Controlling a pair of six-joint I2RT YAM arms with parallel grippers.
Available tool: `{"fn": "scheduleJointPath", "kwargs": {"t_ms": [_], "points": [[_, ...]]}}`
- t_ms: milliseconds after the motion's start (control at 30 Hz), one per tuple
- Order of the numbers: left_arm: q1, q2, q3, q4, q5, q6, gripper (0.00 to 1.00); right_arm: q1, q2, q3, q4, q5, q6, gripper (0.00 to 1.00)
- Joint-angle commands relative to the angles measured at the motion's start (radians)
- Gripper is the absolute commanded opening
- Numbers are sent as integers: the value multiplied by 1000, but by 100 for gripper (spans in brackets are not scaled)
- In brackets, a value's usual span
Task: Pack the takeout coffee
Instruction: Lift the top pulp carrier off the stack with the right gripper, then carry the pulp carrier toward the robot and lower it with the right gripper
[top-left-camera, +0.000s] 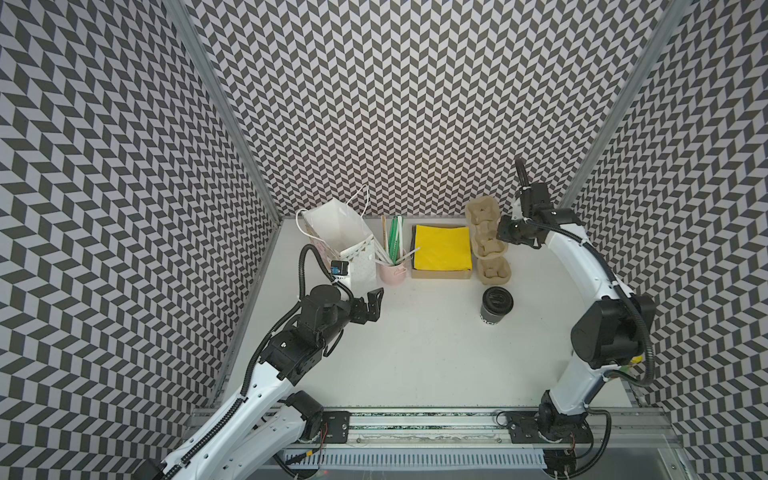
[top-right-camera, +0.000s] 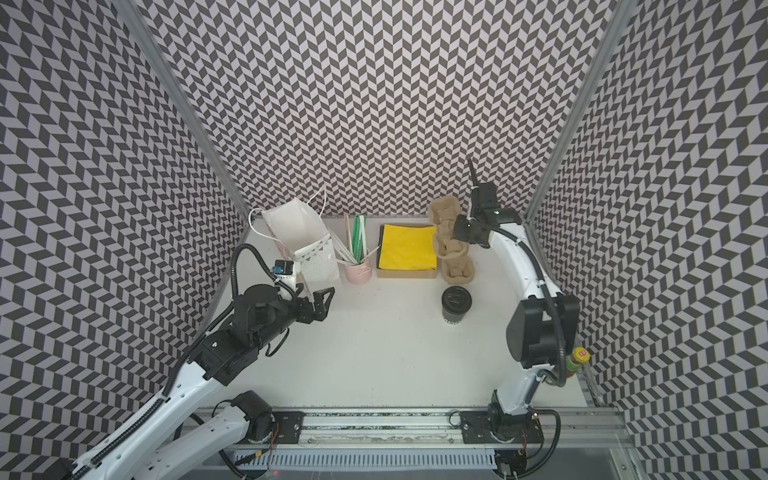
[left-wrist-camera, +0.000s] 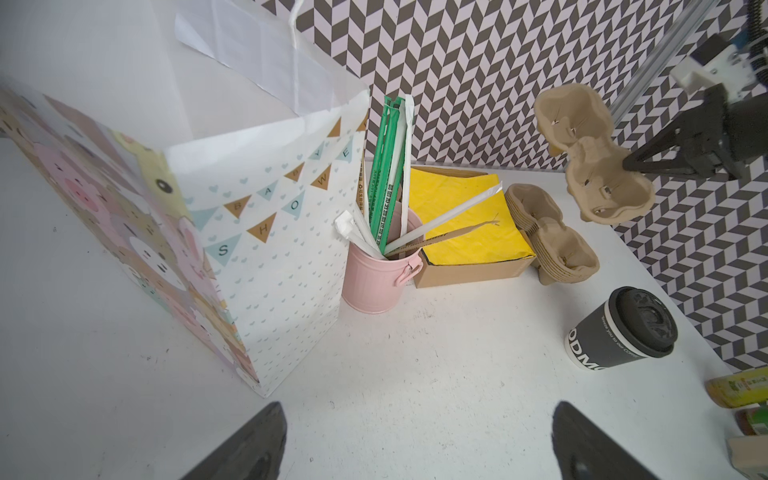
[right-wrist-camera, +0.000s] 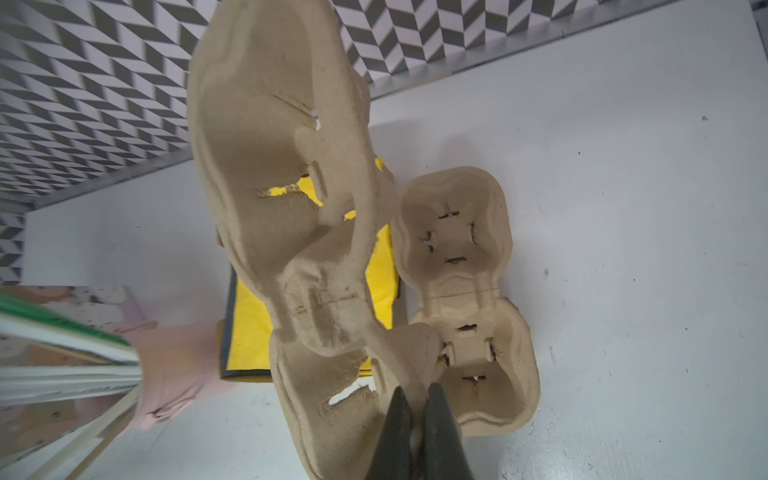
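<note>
- Now the right gripper (right-wrist-camera: 417, 399) pinches the edge of one cup carrier (right-wrist-camera: 286, 166), in the air above the carrier stack (right-wrist-camera: 461, 299).
- The takeout coffee (top-left-camera: 496, 305) stands lidded on the bench (top-left-camera: 415, 353), lower than this gripper and in front of it, untouched.
- The left gripper (left-wrist-camera: 419, 440) is wide open and empty, beside the paper bag (top-left-camera: 336, 237).
- I judge the step is fetching the carrier; next, it must be set flat near the coffee.

White tabletop (left-wrist-camera: 436, 374), grey-and-white chevron walls (left-wrist-camera: 478, 62), black takeout coffee (left-wrist-camera: 615, 336) with white lettering, pink cup (left-wrist-camera: 374, 282) of green and white straws (left-wrist-camera: 388, 166), yellow napkins (left-wrist-camera: 469, 224) in brown box (left-wrist-camera: 469, 272), tan cup carrier (left-wrist-camera: 594, 166), tan carrier stack (left-wrist-camera: 557, 249), white bag (left-wrist-camera: 282, 257) with pastel hearts, bunting and animals
</note>
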Motion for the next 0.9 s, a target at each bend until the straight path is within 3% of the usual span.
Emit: {"fn": "scheduleJointPath", "kwargs": {"t_ms": [0, 233, 533, 733, 867], "points": [[-4, -44, -7, 4, -59, 1, 100, 35, -83, -11, 48, -105, -8, 0], [-2, -117, -5, -4, -153, -19, 100, 239, -253, -133, 43, -54, 13, 0], [-3, -217, -12, -3, -239, -37, 100, 459, -464, -525, 86, 5, 115, 0], [-2, -220, -15, 4, -221, -37, 100, 516, -591, -829, 157, 5, 168, 0], [-3, -197, -12, 3, -195, -34, 100, 534, -629, -926, 181, 3, 183, 1]]}}
